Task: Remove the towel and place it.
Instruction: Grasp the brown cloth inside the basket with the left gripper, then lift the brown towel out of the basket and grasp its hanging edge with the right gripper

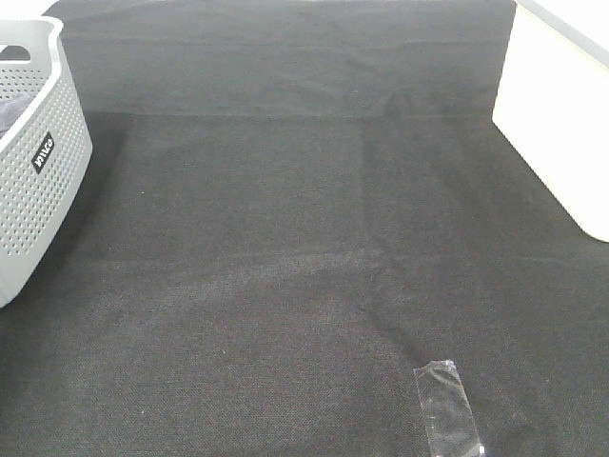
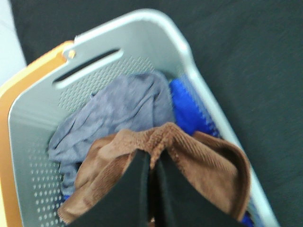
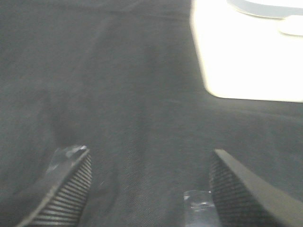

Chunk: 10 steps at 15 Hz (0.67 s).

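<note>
A: Starting at the left edge, where is the towel found?

B: It is found inside the grey perforated laundry basket (image 1: 38, 181), which stands at the left edge of the black table covering (image 1: 285, 238). In the left wrist view the brown towel (image 2: 203, 165) is seen bunched on top of a greyish cloth (image 2: 118, 109) and a blue cloth (image 2: 184, 106).

A: How is the left gripper set?

B: The left gripper (image 2: 152, 158) is closed narrow on a raised fold of the towel. The ribbed ridge is pinched between the two black fingers, and the rest is draped down on either side of them.

A: Can the towel's long axis be read?

B: It cannot; the cloth is crumpled, and no tag is shown.

A: And farther right?

B: A strip of clear tape (image 1: 447, 409) is seen near the front edge, and a white box (image 1: 552, 124) at the far right corner. The right gripper (image 3: 151, 153) is spread wide over the covering, with nothing between its fingers.

A: On what is the next move judged to turn?

B: The towel is already at the left gripper's tips, while the right gripper is well apart from it, so the left arm is the nearer. A lift clear of the basket's wall is probably called for, then travel rightward over the covering. The trailing cloth may be caught on the rim.
</note>
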Each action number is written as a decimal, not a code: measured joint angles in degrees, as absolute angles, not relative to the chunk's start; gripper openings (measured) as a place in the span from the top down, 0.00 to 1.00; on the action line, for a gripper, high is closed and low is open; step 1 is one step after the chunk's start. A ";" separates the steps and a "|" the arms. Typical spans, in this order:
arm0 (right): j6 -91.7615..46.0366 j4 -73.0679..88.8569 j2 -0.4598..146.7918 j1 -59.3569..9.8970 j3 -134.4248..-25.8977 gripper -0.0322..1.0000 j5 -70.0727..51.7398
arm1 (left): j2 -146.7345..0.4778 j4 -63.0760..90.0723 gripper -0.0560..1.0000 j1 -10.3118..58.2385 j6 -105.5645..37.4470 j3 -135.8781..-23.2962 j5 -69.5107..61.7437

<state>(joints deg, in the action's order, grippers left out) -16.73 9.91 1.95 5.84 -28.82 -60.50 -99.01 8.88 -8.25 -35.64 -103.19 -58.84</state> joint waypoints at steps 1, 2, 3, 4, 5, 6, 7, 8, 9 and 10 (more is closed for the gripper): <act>-19.31 11.80 3.72 5.84 -29.05 0.31 -60.68 | -98.26 9.28 0.95 -6.93 -35.64 -104.34 -60.33; -21.94 13.58 5.33 5.84 -29.39 0.31 -60.50 | -97.12 9.51 0.95 -5.50 -35.64 -105.14 -62.05; -24.06 15.41 6.76 5.84 -29.56 0.31 -60.10 | -95.97 9.85 0.95 -3.67 -35.58 -105.94 -63.83; -26.41 17.65 8.31 5.84 -29.74 0.31 -59.70 | -95.00 10.37 0.95 -2.29 -34.78 -106.34 -64.97; -29.11 20.91 9.97 5.84 -29.91 0.31 -58.90 | -94.31 11.80 0.95 -1.26 -33.29 -106.86 -66.18; -31.80 24.52 11.92 5.84 -29.91 0.31 -58.27 | -93.79 14.21 0.95 -0.74 -31.91 -107.26 -67.67; -34.78 27.73 13.64 5.84 -29.97 0.31 -57.52 | -93.56 17.93 0.95 -0.69 -31.05 -107.31 -69.21; -37.41 30.65 15.64 5.84 -29.97 0.31 -56.95 | -93.56 20.91 0.95 -0.57 -30.77 -107.31 -69.50; -40.45 33.58 17.48 5.84 -29.97 0.31 -56.61 | -93.56 23.15 0.95 -0.57 -30.54 -107.31 -69.56; -43.43 36.10 19.31 5.84 -29.97 0.31 -55.98 | -93.56 24.98 0.95 -0.52 -30.48 -107.31 -69.61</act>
<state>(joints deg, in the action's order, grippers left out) -43.43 36.10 19.31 5.84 -29.97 -55.98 -93.56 24.98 -0.52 -30.48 -107.31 -69.61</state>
